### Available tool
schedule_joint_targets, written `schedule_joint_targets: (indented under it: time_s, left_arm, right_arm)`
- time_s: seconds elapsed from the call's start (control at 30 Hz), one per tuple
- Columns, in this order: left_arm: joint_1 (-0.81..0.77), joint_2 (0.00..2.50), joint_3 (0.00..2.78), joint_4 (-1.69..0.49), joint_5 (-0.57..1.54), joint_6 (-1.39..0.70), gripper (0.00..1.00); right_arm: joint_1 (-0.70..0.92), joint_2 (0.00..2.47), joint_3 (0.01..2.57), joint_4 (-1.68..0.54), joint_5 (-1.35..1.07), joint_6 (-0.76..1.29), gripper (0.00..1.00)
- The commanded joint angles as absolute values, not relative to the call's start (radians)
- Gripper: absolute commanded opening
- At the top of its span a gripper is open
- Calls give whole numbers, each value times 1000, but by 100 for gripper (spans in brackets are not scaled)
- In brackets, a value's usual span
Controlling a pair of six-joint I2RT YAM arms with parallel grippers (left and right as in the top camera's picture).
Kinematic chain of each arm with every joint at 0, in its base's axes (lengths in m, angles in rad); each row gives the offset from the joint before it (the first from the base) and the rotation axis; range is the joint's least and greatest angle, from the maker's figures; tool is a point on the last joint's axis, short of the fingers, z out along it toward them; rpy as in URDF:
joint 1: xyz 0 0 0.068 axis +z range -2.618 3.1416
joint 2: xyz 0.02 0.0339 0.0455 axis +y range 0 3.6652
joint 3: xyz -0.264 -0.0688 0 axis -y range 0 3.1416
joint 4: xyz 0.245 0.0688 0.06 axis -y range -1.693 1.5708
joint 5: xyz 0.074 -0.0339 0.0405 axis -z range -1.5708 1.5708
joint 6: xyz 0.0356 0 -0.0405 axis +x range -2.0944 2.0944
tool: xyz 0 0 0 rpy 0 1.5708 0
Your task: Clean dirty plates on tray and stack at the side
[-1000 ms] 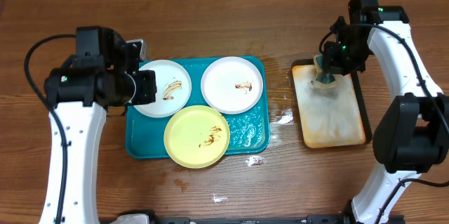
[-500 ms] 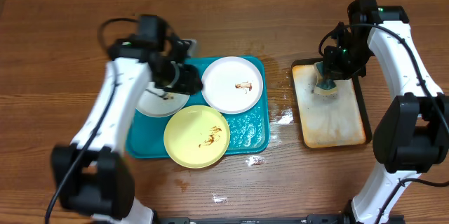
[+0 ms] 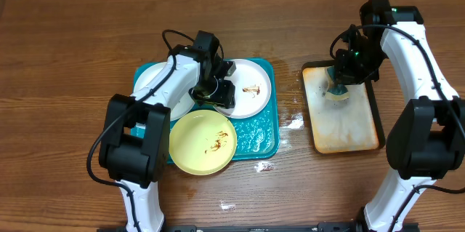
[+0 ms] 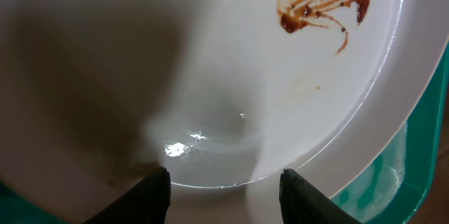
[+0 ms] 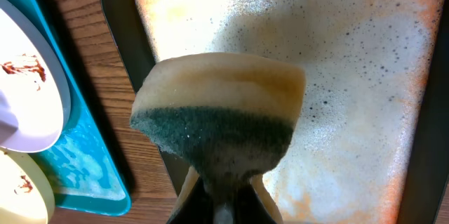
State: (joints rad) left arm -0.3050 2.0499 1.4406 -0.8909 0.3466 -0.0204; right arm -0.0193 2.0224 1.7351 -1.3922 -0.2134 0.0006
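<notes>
Pale yellow comes first: the yellow plate (image 3: 203, 142) lies at the front of the teal tray (image 3: 258, 141), overhanging its near rim, with a brown smear (image 3: 218, 143) on it. Small wet patches (image 3: 292, 121) glisten on the wooden table (image 3: 73, 43) just beside the tray.

Behind the yellow plate, two more plates lie in the tray side by side. The left white plate (image 3: 154, 86) is partly hidden under the left arm. The right white plate (image 3: 251, 86) carries a brown streak (image 3: 252, 89). The left gripper (image 3: 216, 94) sits low between them, over the edge of the right one.

In the left wrist view we see the left gripper (image 4: 224, 185) with its two dark fingertips (image 4: 156, 190) set wide apart and nothing between them. Below them is a white plate (image 4: 231, 76) with a brown streak (image 4: 323, 3), and teal shows at its rim. We cannot tell which of the two white plates it is.

Off to the right, well apart from the teal tray, lies the black-rimmed tray (image 3: 378, 116), its beige inside stained. At its far end the right gripper (image 3: 340, 79) points down. In the right wrist view its jaws (image 5: 221, 199) are pinched tight on the sponge (image 5: 221, 112), green scouring side toward the fingers and yellow side toward the stained tray.
</notes>
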Motion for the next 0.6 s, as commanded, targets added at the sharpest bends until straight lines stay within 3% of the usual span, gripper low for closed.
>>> schedule_joint_targets:
  time_s: [0.0,0.27,0.43,0.57]
  left_arm:
    - [-293,2038,1501,-903,316,-68,53]
    - [-295,2033,1702,-1009,238,-90,50]
    - [-292,2036,1741,-1034,102,-105,60]
    - [-281,2059,1734,-1050,84,-106,61]
  right_arm:
    - [-22,1995,1751,-1391,-226,4,4]
    - [-22,1995,1751,-1390,-226,4,4]
    - [-22,1995,1751,-1391,-226,4,4]
    - [-22,1995,1751,-1393,-226,4,4]
